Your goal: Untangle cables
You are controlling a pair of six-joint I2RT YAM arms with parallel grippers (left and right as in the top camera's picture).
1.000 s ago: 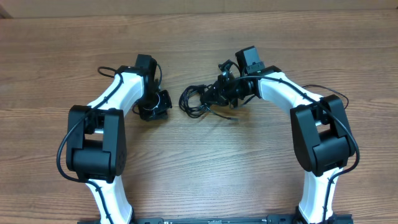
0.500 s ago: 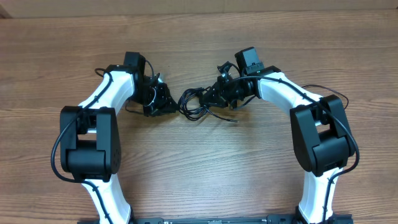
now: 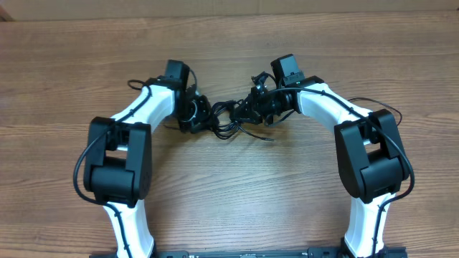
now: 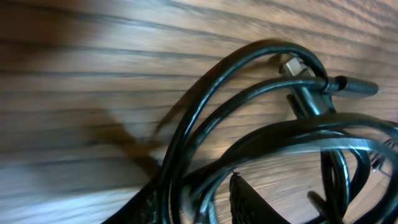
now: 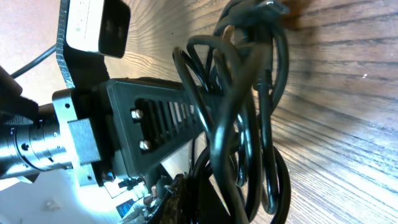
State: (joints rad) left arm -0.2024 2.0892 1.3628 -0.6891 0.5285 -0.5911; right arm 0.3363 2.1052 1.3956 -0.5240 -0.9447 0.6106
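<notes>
While the right hand [image 3: 247,109] has stayed shut tight at the right edge of the cables [image 3: 226,120], apparently pinching a strand or two, the left hand [image 3: 204,117] has swung in from the left of the overhead frame until it meets the bundle's other side. Its jaws, closed a second ago, now stand a little apart, a narrow gap. In the left wrist view, dark strands run between its fingertips [image 4: 242,199] at the bottom edge. The bundle itself has barely shifted: it is held up by the right hand just above the middle of the overhead frame, between the two hands. My reading is that a second grip is being set up, so the knot can be drawn apart from both sides.

Much is hard to judge. From above, the black cords merge with the black hands, so neither contact shows clearly. The left wrist view is blurred on its left and shows only the fingertips, so I cannot tell whether they press the strands. A silvery plug [image 4: 297,67] shows at upper right. The right hand's own fingers are nearly out of its view, and the cords cannot be counted.
</notes>
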